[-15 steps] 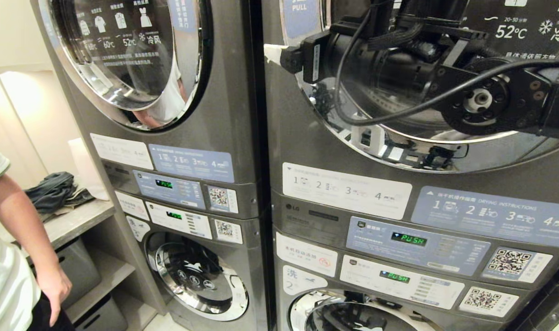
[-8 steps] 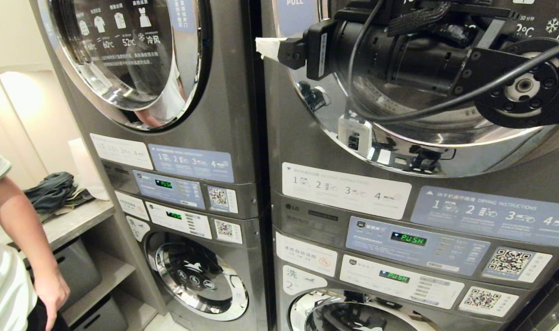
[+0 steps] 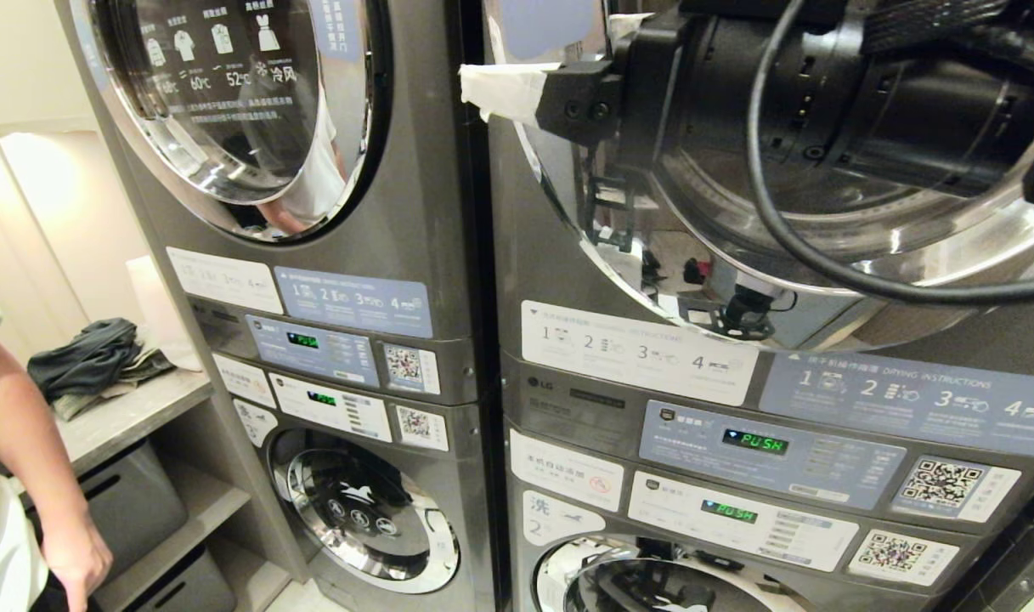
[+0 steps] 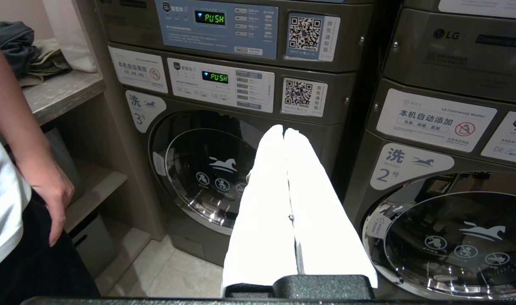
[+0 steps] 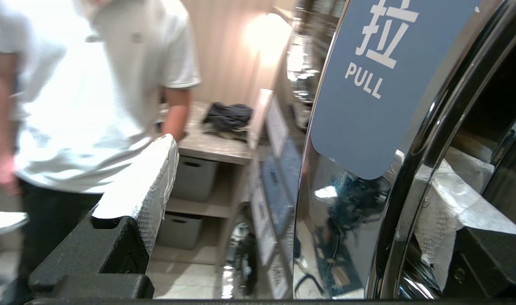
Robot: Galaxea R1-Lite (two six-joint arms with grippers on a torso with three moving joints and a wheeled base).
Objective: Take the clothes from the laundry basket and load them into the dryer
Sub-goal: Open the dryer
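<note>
Spreading its fingers wide, the right tool (image 5: 304, 165) sits at the edge of the dryer door (image 3: 737, 212), up at 1 o'clock in the head view. One white-wrapped finger (image 5: 149, 178) is outside the shiny rim and the other shows past the rim (it grips nothing). The blue PULL sticker (image 5: 368, 84) is just beside it. The left tool (image 4: 284, 134) is low down, clenched and empty. At 9 o'clock a heap of dark clothes (image 3: 92, 361) lies on the tabletop (image 3: 134, 412), near a person's hand (image 3: 75, 557) at 8 o'clock.
</note>
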